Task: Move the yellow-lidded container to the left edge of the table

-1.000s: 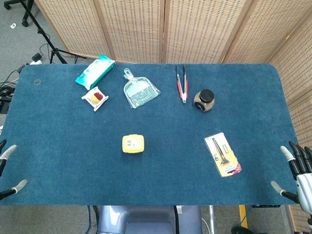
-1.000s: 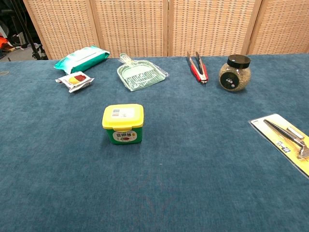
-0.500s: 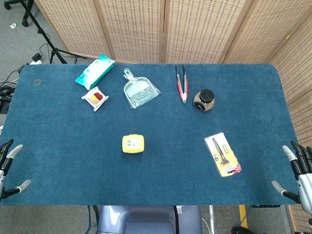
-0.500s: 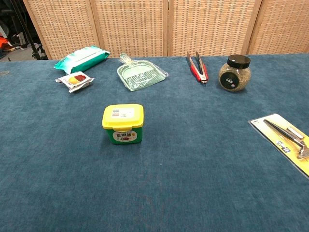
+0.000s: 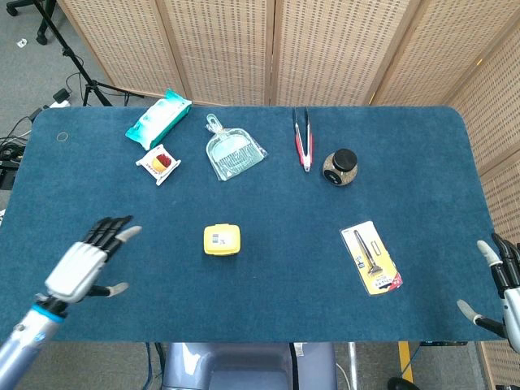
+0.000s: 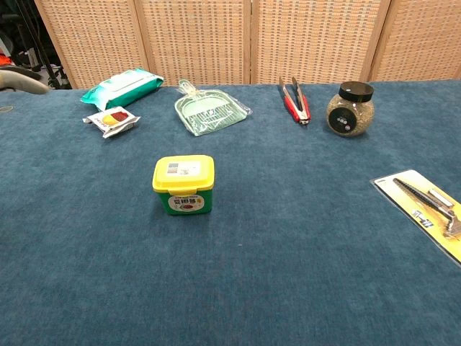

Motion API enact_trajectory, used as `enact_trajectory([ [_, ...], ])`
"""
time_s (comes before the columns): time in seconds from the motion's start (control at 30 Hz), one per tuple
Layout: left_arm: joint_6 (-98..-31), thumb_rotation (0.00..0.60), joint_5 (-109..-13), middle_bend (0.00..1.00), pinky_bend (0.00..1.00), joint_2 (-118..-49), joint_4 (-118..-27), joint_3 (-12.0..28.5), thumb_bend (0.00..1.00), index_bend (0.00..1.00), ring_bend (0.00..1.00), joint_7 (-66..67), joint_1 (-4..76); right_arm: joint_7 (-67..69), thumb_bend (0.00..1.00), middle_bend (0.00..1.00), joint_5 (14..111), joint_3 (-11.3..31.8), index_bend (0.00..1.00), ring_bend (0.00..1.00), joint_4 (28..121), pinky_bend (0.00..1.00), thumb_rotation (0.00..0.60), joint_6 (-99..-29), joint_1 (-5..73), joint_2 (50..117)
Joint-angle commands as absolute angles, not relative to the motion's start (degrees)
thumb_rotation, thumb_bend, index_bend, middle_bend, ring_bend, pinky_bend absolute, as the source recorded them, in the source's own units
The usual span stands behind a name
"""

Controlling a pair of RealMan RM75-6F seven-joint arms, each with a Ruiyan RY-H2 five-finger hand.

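The yellow-lidded container (image 5: 222,240) stands upright near the middle of the blue table (image 5: 268,284); the chest view shows its yellow lid and green label (image 6: 184,184). My left hand (image 5: 85,262) hovers over the table's front left, fingers spread and empty, well left of the container. In the chest view only a fingertip (image 6: 18,81) of it shows at the far left edge. At the table's front right corner my right hand (image 5: 502,288) sits off the edge, fingers apart, holding nothing.
Along the back lie a wipes pack (image 5: 158,118), a small snack packet (image 5: 158,163), a clear dustpan (image 5: 232,152), red tongs (image 5: 303,138) and a black-lidded jar (image 5: 340,167). A carded tool (image 5: 371,257) lies front right. A folding screen stands behind the table.
My left hand has swung from off the table's front left corner down and right over the table toward the container. The right hand has barely moved. The container has not moved.
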State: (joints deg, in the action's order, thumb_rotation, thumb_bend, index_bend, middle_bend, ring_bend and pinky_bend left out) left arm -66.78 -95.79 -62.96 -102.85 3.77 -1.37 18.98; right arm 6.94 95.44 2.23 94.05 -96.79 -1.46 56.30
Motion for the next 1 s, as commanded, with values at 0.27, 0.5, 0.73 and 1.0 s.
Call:
enact_trajectory([
  [0.27,-52.0,0.600,-67.7,0.00,0.00,-86.7,-101.5,13.0,0.00,0.00,0.00,26.6,35.5,9.9,0.00,0.00,92.4,3.2,0.05,0.00,93.7,0.00,0.600,-94.5,-0.5,55.5],
  [0.5,-52.8,0.600,-55.0,0.00,0.03,-96.3,-95.3,15.0,0.00,0.00,0.00,34.4,41.4,11.5,0.00,0.00,89.6,4.2,0.05,0.00,93.2,0.00,0.600,-92.8,0.1,55.1],
  [0.73,-54.5,0.600,-52.3,0.25,0.35,-101.7,-88.4,15.1,0.01,0.19,0.26,35.3,44.3,13.3,0.00,0.00,86.6,5.4,0.05,0.00,92.5,0.00,0.600,-90.4,1.0,54.8],
  [1.0,-56.8,0.600,-56.1,0.49,0.53,-104.2,-83.4,14.6,0.15,0.47,0.48,31.3,44.9,12.1,0.00,0.00,85.4,5.7,0.05,0.00,92.4,0.00,0.600,-88.6,1.8,55.3],
])
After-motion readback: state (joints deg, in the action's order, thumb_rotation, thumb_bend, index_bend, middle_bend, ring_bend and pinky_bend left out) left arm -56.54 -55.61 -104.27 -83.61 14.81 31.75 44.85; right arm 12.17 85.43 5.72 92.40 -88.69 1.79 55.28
